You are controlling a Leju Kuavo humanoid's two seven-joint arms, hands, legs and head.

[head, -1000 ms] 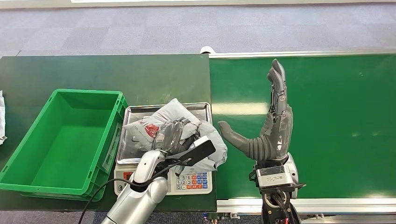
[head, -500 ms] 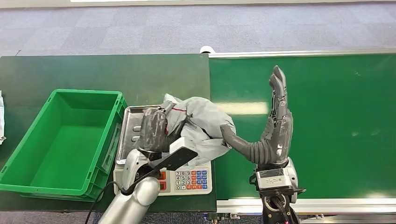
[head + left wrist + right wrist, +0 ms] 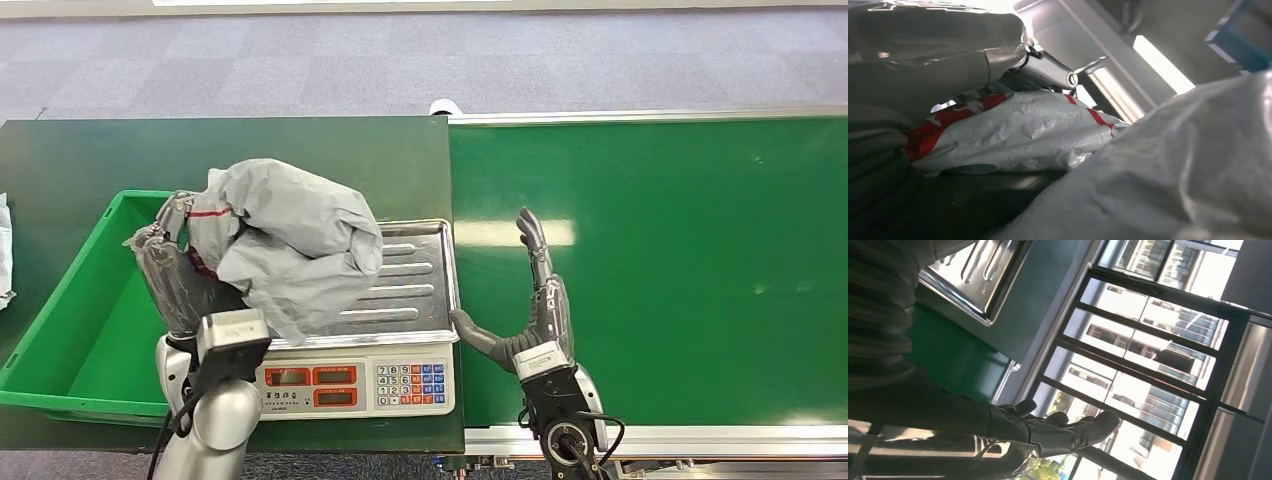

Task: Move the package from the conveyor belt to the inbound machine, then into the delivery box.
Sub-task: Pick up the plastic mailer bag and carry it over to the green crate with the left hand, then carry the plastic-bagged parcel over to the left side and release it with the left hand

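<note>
L robot hand point(image 3: 185, 285) grips grey package point(image 3: 285, 240), red print unreadable; R robot hand point(image 3: 530, 320) spread.

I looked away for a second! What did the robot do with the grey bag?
The left hand, holding the grey package, lifted it off the scale's tray and carried it left, over the rim of the green box. The open right hand moved lower. The box, scale and conveyor belt stayed put.
</note>
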